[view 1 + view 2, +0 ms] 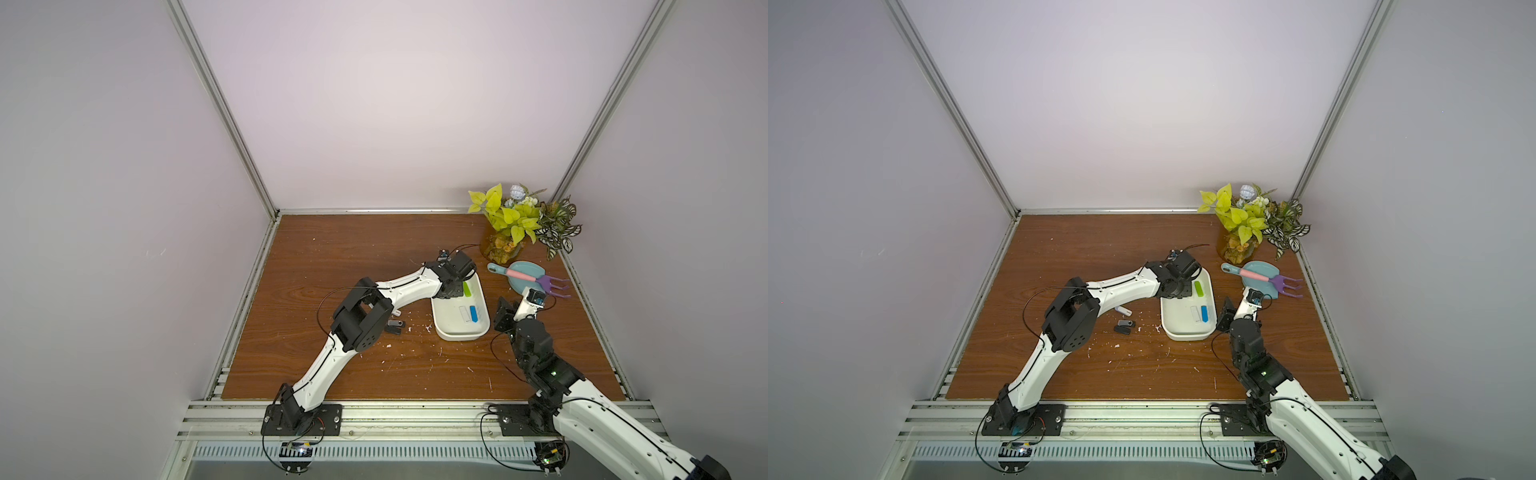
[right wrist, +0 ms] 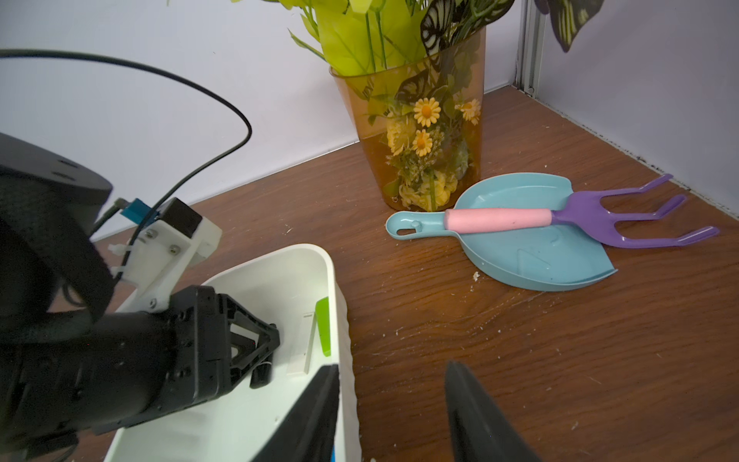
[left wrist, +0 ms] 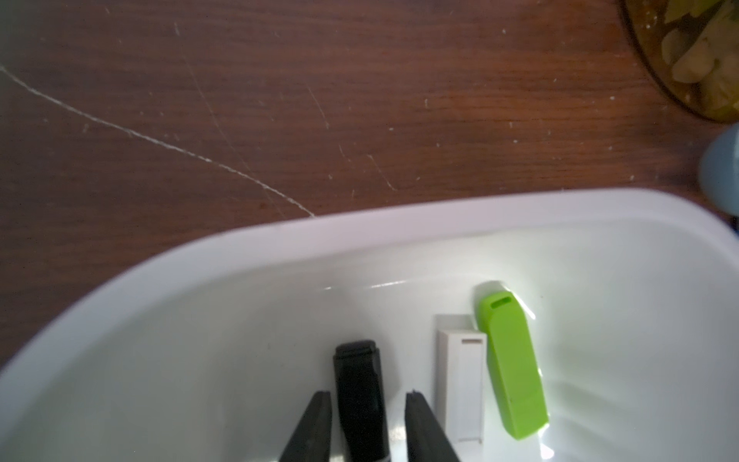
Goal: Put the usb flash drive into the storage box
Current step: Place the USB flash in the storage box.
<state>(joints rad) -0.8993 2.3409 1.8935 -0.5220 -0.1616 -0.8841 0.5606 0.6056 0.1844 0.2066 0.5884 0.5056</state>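
Note:
The white storage box (image 1: 461,336) (image 1: 1187,336) sits right of the table's centre. My left gripper (image 3: 370,394) (image 1: 451,291) reaches down into its far end and is open. A black usb flash drive (image 3: 360,384) lies on the box floor between the fingers, with a gap on one side. Beside it lie a white drive (image 3: 462,384) and a green one (image 3: 512,368). A blue drive (image 1: 474,313) lies nearer the front. My right gripper (image 2: 392,366) (image 1: 505,316) is part open in the air just right of the box, holding nothing.
Two black drives (image 1: 1126,323) (image 1: 1122,330) and a white one (image 1: 1123,310) lie on the table left of the box, by my left arm's elbow. A teal scoop (image 2: 532,256) with a pink-handled purple rake (image 2: 580,216) and an amber vase of plants (image 2: 424,132) stand at back right.

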